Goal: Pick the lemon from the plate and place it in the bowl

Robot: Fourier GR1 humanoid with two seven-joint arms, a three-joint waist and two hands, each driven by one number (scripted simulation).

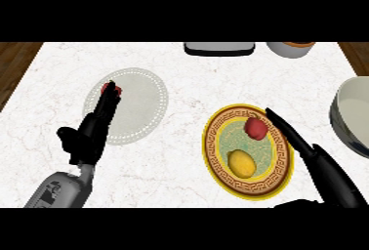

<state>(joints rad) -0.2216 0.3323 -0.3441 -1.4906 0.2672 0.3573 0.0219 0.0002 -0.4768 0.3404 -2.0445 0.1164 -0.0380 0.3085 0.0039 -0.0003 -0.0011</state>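
Reaching stage: right hand point(317, 161), fingers point(282, 124) straight, beside plate point(216, 161) at lower right; next, curl round lemon point(242, 163), carry to bowl point(347, 117)

A red fruit point(255, 128), a white doily point(137, 105), a cup point(290, 49).
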